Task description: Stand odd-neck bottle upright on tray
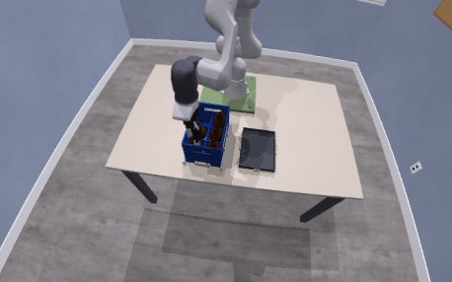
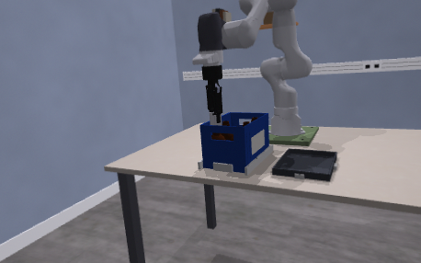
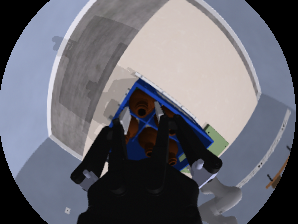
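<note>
The blue crate (image 1: 203,158) (image 2: 222,152) (image 3: 200,133) stands upright on the table with brown bottles in its compartments. One bottle (image 1: 219,119) is at the back right, another bottle (image 1: 215,133) in the middle right, and a third bottle (image 1: 213,144) at the front right. Others stand in the left row, partly hidden by the fingers. My gripper (image 1: 193,138) (image 2: 215,120) (image 3: 142,109) points down over the crate's front left, fingers partly open. In the wrist view a bottle (image 3: 137,99) shows its mouth between the fingertips, with no contact visible. Neck differences are too small to tell. The black tray (image 1: 259,150) (image 2: 305,163) holds no bottle.
The tray lies flat right of the crate, with a gap between them. The crate's walls and dividers (image 3: 149,120) surround the bottles closely. The arm's green base plate (image 1: 244,105) (image 2: 299,139) (image 3: 216,140) lies behind the crate. The table's front edge (image 2: 170,178) is close to the crate.
</note>
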